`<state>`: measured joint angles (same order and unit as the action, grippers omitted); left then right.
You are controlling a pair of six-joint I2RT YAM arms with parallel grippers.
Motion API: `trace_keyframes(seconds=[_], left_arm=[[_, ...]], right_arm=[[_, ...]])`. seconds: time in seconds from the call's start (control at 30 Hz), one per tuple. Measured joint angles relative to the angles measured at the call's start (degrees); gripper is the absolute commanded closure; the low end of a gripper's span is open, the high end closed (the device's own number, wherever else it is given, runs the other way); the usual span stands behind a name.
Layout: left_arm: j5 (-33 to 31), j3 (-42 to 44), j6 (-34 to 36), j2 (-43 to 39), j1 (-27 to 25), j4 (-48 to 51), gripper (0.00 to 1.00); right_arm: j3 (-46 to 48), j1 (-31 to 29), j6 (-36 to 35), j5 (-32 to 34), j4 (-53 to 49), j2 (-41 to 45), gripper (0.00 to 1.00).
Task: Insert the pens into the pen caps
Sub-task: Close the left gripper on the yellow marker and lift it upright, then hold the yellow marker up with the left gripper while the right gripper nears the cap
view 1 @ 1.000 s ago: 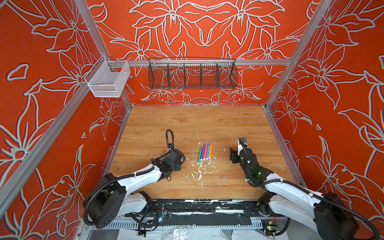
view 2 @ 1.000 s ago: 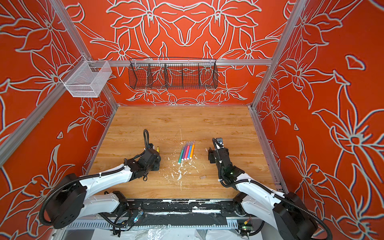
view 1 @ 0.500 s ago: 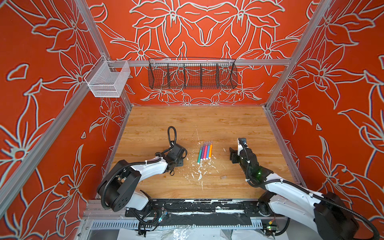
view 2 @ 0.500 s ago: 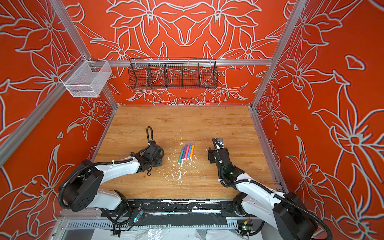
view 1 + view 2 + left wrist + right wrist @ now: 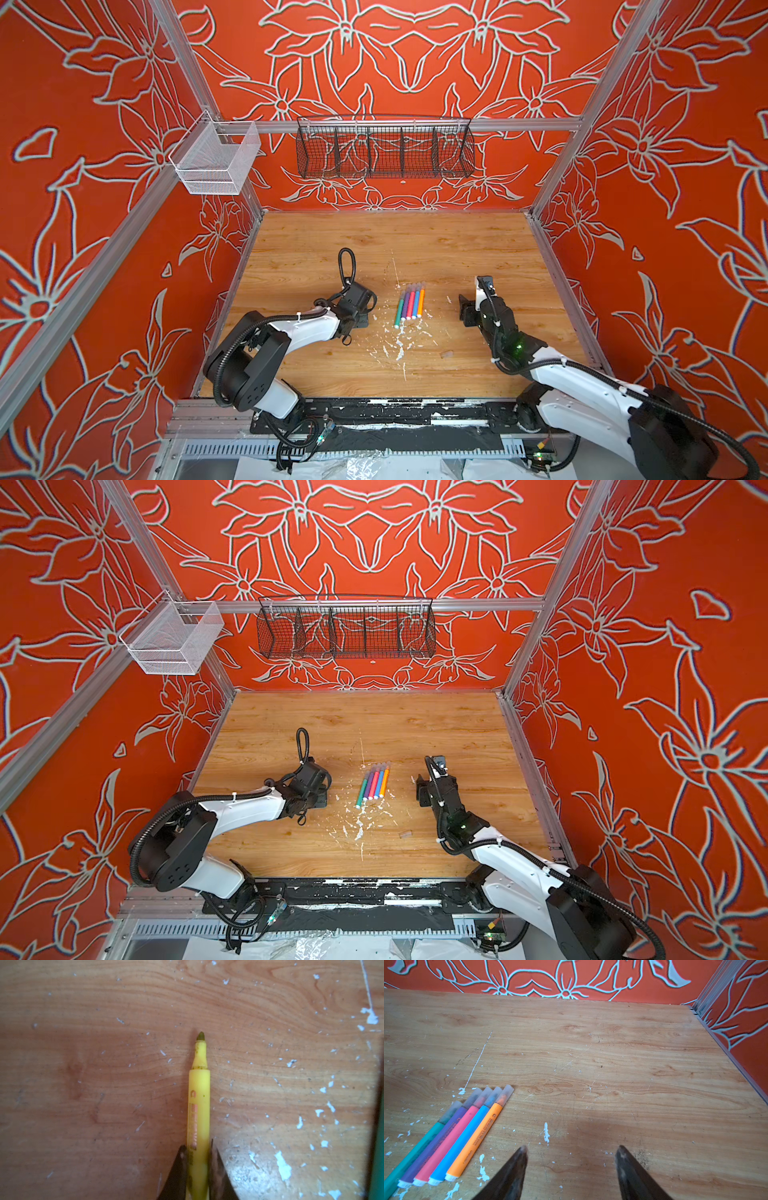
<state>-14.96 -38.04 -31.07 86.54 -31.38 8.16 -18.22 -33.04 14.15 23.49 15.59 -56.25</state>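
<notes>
**Yellow pen and its surroundings.** The yellow pen [image 5: 198,1105] sits between the jaws of your left gripper [image 5: 197,1147], which is clamped on the rear part of the barrel. Its dark felt tip is bare and points away from the wrist, over the table [image 5: 83,1064]. You cannot tell whether the pen touches the wood. In both top views the left wrist hides this pen.

Near that gripper, to its right, five pens [image 5: 410,305] lie side by side and touching. Their order is green, purple, pink, blue, orange. Each wears one of the translucent caps [image 5: 488,1095] on its far end.

A loose cap [image 5: 446,354] lies alone nearer the front edge, right of the row and well apart from it.

Your right gripper [image 5: 572,1149] is low over the table to the right of the row, with its jaws apart and nothing between them.

White paint flecks [image 5: 399,345] scatter over the wood in front of the row.
</notes>
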Motion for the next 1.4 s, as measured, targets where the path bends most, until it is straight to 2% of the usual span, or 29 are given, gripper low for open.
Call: trace_keyframes(seconds=[0.2, 0.33, 0.47, 0.6, 0.7, 0.83, 1.03, 1.2, 1.4], left_arm=[[1.36, -0.11, 0.61, -0.39, 0.11, 0.44, 0.94], [4.81, 0.39, 1.51, -4.79, 0.11, 2.71, 0.95], [8.26, 2.14, 2.56, -14.16, 0.11, 3.06, 0.99], [12.96, 5.18, 3.58, -24.11, 0.11, 1.53, 0.98], [16.94, 7.52, 4.31, -30.51, 0.09, 0.55, 0.98], [20.96, 8.72, 5.14, -36.79, -0.44, -0.31, 0.98], [23.93, 9.94, 5.9, -40.79, -2.03, -1.44, 0.98], [24.96, 10.01, 6.43, -41.18, -3.58, -1.9, 0.98], [25.49, 10.01, 7.28, -41.09, -4.79, -3.26, 0.98]], right_arm=[[-0.02, 0.0, 0.02, 0.07, -0.04, 0.04, 0.34], [-1.2, 0.0, 1.66, -0.79, -3.58, 3.72, 0.34], [-4.5, 0.0, 5.49, -6.05, -6.75, 10.69, 0.32], [-6.51, 0.0, 12.44, -15.85, -4.22, 12.76, 0.32], [-6.01, -0.7, 19.04, -24.02, 2.29, 9.18, 0.32], [-5.38, -5.22, 25.4, -29.94, 10.27, 0.42, 0.32], [-6.58, -13.16, 29.81, -33.03, 19.8, -10.38, 0.35], [-8.92, -14.51, 32.81, -34.99, 27.58, -17.46, 0.35], [-9.94, -15.34, 34.42, -35.89, 32.52, -20.81, 0.35]])
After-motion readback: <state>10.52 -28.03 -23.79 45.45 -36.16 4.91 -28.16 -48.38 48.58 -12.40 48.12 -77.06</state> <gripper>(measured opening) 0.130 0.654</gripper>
